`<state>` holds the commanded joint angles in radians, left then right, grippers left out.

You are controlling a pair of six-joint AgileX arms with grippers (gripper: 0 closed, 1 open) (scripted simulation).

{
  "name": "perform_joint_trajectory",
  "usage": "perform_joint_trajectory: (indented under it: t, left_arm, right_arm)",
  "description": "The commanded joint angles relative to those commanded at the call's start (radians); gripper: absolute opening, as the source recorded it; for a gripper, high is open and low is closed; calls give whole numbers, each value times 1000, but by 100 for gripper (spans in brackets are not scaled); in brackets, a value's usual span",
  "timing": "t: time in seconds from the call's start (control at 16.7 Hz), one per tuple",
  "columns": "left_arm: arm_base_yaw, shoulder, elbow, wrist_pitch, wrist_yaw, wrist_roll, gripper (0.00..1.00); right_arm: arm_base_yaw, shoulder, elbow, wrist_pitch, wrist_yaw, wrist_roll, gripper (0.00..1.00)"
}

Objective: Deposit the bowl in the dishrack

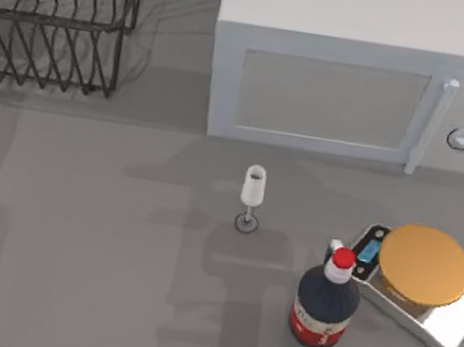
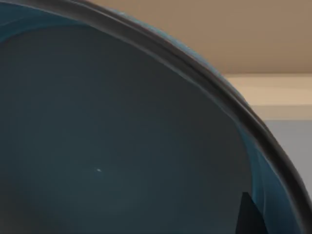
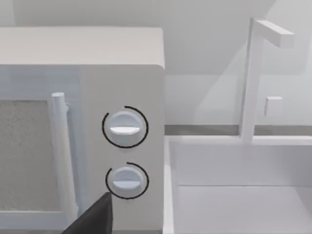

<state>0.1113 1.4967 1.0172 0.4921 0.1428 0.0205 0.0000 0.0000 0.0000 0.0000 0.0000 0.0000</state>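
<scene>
Filling left wrist view: bowl (image 2: 122, 146), round, smooth blue inside w/ dark rim. Wire dishrack (image 1: 54, 16) sitting top-left, black prongs slanting. Jaw state, both grippers: can't tell.

Bowl (image 2: 122, 146): blue-teal inside, greyer toward bottom, dark rim. Dishrack (image 1: 54, 16): black wire, left of microwave (image 1: 351, 78). Microwave: grey-white, speckled grey door window, two pale dials ringed black. Wine glass (image 1: 251, 196) in front of microwave: clear whitish. Bottle (image 1: 326, 305): dark body, red cap, red-and-white label. Scale (image 1: 421, 285) beside bottle: orange top, silver-white base, blue display. Table (image 1: 98, 250): grey.
</scene>
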Motion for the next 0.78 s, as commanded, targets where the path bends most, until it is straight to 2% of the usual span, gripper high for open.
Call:
perform_joint_trajectory:
  t: [0.18,0.36,0.72,0.78]
  left_arm:
    - [-24,152,-51,205,-20,-1,0]
    - [-41,242,-86,316,-34,-4,0]
    - [-45,259,-93,338,-37,-5,0]
    - [-45,259,-93,338,-37,-5,8]
  right_arm:
    - [0,0,0,0,0,0,100]
    - [0,0,0,0,0,0,100]
    - [0,0,0,0,0,0,100]
    - [0,0,0,0,0,0,100]
